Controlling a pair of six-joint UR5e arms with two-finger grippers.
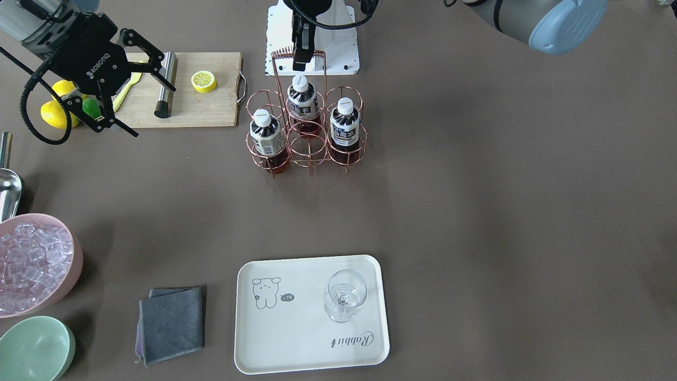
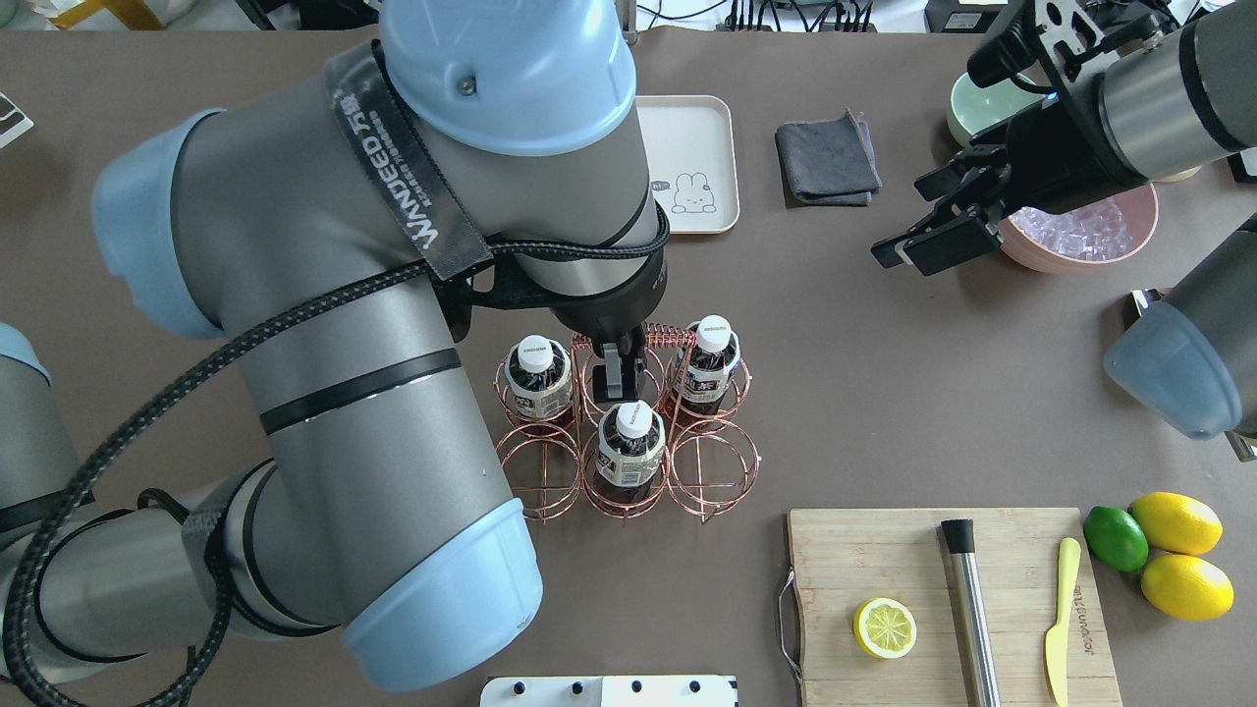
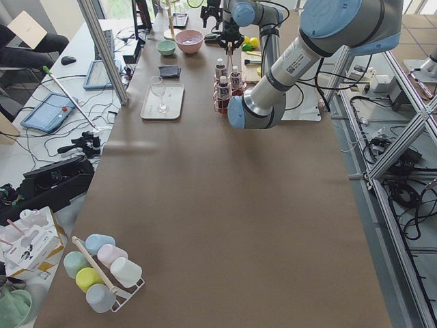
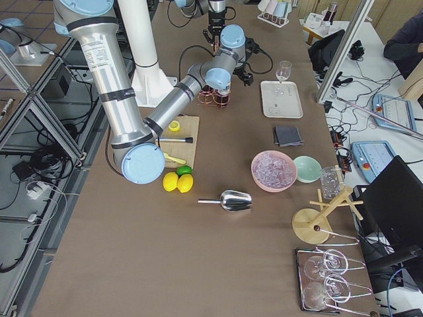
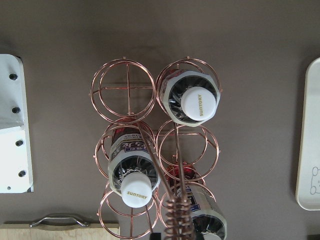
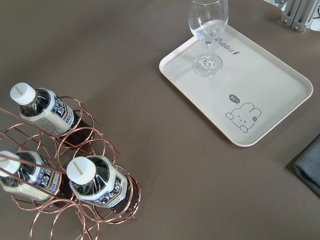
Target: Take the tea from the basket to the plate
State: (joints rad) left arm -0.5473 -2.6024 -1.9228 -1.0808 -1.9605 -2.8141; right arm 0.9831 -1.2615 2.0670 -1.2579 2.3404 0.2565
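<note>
Standing in a ring cell of the copper wire basket (image 1: 308,150), the tea (image 1: 267,138) is clear plastic, white-capped, beige-banded; the right gripper (image 1: 153,111) gapes wide. Overhead, the left gripper (image 2: 621,378) hangs at the basket's handle, its spread impossible to tell. From the right wrist, the smooth cream plate (image 6: 270,90) lies well apart.

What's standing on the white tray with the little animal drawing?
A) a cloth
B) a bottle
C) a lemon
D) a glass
D: a clear stemmed glass stands upright on the plate, and nothing else is on it.
</note>
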